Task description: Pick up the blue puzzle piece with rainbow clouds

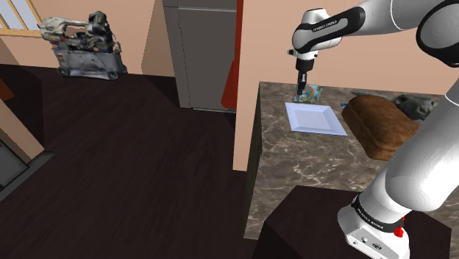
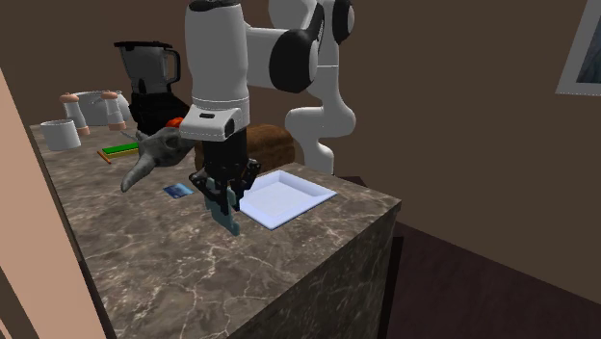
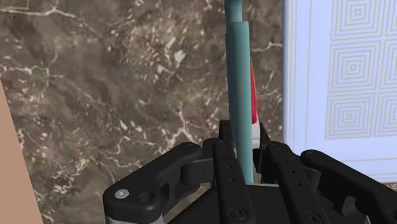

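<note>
My black gripper (image 2: pixel 223 199) is shut on a thin teal-blue puzzle piece (image 2: pixel 230 221), which stands on edge between the fingers. In the wrist view the puzzle piece (image 3: pixel 238 83) runs straight out from the gripper (image 3: pixel 247 164), with a red patch on one face. It hangs low over the marble counter (image 2: pixel 193 270), just beside the white square plate (image 2: pixel 286 199). I cannot tell whether its lower edge touches the counter. In the shoulder view the gripper (image 1: pixel 302 91) and the puzzle piece (image 1: pixel 310 95) are at the far edge of the plate (image 1: pixel 316 118).
A brown loaf-like block (image 1: pixel 379 125) lies past the plate, beside a grey figure (image 2: pixel 159 149). A small blue card (image 2: pixel 175 191), a green flat item (image 2: pixel 120 149), white jars (image 2: pixel 63 135) and a black blender (image 2: pixel 149 72) stand further along the counter. The counter edge (image 2: pixel 327 252) drops to dark floor.
</note>
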`<control>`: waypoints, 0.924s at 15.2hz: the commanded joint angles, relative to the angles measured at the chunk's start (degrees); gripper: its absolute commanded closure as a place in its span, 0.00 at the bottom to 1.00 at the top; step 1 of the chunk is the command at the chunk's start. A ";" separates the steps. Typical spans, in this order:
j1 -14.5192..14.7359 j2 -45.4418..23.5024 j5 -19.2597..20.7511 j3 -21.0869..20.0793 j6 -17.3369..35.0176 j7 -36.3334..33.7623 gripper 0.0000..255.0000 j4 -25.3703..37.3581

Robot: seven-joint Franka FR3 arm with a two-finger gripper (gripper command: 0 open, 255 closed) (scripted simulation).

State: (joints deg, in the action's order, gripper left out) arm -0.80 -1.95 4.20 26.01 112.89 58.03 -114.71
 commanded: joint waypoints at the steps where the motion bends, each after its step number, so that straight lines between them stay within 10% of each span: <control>1: 0.00 -0.01 0.00 0.00 0.03 0.00 1.00 -0.02; 14: 0.17 1.42 0.49 -0.12 -5.20 -0.11 1.00 3.90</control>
State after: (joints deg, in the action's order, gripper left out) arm -0.69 -0.55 4.72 25.95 108.51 57.98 -111.59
